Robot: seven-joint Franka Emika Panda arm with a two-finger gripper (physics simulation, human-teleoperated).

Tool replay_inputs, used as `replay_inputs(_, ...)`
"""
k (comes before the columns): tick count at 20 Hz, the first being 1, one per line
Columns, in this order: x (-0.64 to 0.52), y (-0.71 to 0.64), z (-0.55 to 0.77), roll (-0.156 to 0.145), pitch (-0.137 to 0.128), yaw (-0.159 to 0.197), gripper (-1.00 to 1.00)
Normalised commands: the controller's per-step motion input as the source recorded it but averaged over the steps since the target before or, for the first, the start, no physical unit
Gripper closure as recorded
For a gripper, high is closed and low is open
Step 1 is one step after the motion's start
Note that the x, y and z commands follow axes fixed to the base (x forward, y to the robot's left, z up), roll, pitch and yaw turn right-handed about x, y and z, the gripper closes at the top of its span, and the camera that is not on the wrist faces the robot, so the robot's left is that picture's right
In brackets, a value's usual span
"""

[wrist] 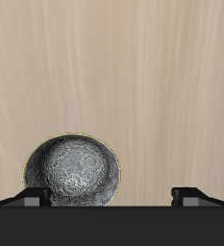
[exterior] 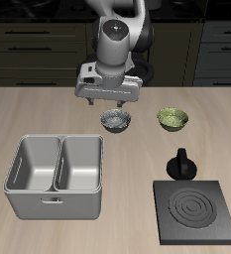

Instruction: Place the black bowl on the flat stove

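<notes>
The black bowl [exterior: 117, 121] sits on the table towards the back, dark with a silvery speckled inside. In the wrist view the black bowl [wrist: 73, 174] lies close to one fingertip [wrist: 32, 198], off the midline between the two. My gripper [exterior: 111, 106] hovers just above and slightly behind the bowl. My gripper [wrist: 109, 195] is open and empty. The flat stove [exterior: 196, 210] is a dark square slab with pale rings near the table's front edge, with its black knob [exterior: 182, 164] behind it, well away from the gripper.
A yellow-green speckled bowl [exterior: 172, 118] sits beside the black bowl. A grey two-compartment metal tray [exterior: 56, 175] stands nearer the front edge, on the other side from the stove. Dark cabinets line the back.
</notes>
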Motion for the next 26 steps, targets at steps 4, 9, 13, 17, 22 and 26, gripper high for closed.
replay_inputs(4, -0.14, 0.08, -0.35, 0.0, 0.025, 0.014, -1.0)
replay_inputs(9, -0.13, -0.05, -0.24, -0.023, 0.01, -0.004, -1.0)
replay_inputs(13, -0.12, -0.1, -0.31, -0.032, 0.007, -0.012, -1.0)
replay_inputs(17, -0.1, -0.13, -0.43, -0.033, 0.022, 0.008, -1.0)
replay_inputs(22, 0.02, 0.04, -0.22, -0.001, 0.009, 0.019, -1.0)
replay_inputs(26, -0.01, 0.0, -0.21, -0.009, 0.005, -0.015, -1.0)
